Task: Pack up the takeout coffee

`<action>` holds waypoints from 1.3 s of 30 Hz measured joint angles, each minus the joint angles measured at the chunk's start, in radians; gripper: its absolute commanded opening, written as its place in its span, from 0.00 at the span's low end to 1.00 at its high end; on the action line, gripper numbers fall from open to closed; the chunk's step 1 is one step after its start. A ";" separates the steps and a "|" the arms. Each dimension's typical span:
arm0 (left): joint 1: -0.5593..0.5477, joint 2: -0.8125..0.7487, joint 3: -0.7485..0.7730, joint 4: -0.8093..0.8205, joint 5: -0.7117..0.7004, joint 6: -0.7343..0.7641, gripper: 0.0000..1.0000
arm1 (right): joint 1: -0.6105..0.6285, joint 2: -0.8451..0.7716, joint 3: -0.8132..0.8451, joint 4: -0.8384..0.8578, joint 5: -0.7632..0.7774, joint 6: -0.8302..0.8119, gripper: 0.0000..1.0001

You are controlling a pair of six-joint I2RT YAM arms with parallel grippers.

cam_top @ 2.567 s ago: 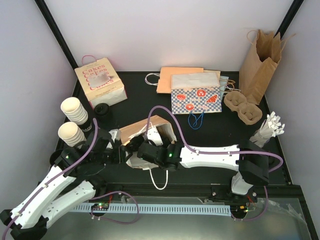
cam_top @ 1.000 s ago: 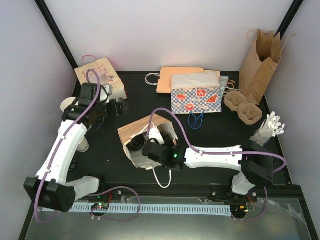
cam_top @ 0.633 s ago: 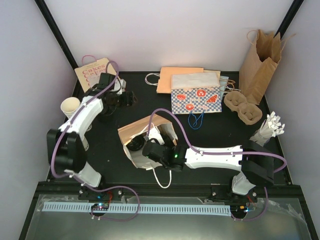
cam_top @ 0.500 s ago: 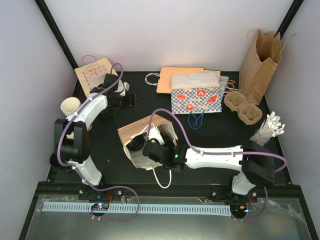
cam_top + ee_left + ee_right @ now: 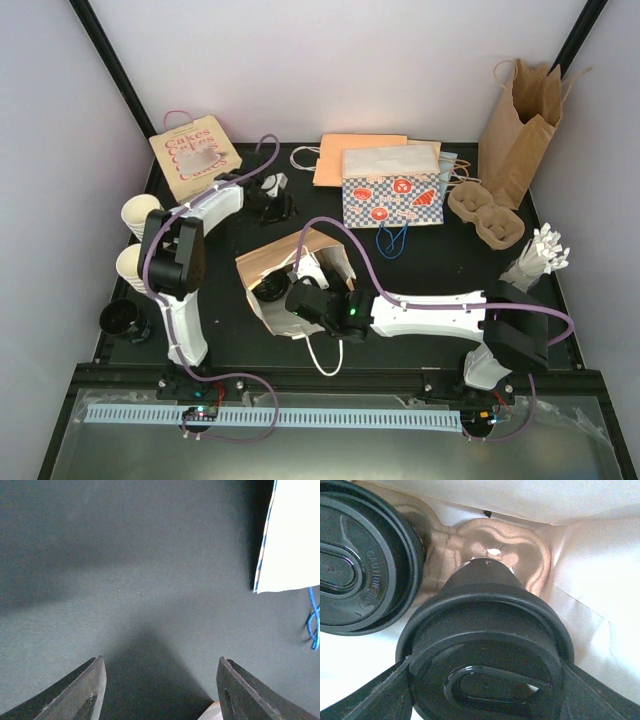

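The black table (image 5: 440, 262) carries everything; a tall brown paper bag (image 5: 520, 130) stands at its far right corner, a checkered bag (image 5: 392, 190) sits far of centre, and a Cakes box (image 5: 195, 158) is at the far left; near the centre a brown bag (image 5: 275, 258) stands upright with its white-lined mouth facing up; the right gripper (image 5: 487, 666) reaches into that mouth, and its 2 fingers press against opposite edges of the black lid of the takeout coffee (image 5: 485, 650), gripping it; that cup stands inside the standing bag in a pulp carrier (image 5: 520, 545), just beside a second lidded cup (image 5: 355, 565) on its left in the wrist view; the left gripper (image 5: 161, 660) hangs over bare table between the Cakes box and the checkered bag, its jaws apart with nothing between them; 2 stacks of lidless cups (image 5: 140, 215) stand at the left edge.
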 measured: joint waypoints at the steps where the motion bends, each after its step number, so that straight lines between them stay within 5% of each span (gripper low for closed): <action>1: -0.004 0.007 0.000 0.001 0.000 0.002 0.62 | 0.000 0.000 0.000 0.000 0.000 -0.001 0.67; 39: -0.101 0.125 0.052 0.007 0.076 0.113 0.51 | -0.022 0.021 0.045 -0.045 0.132 -0.027 0.65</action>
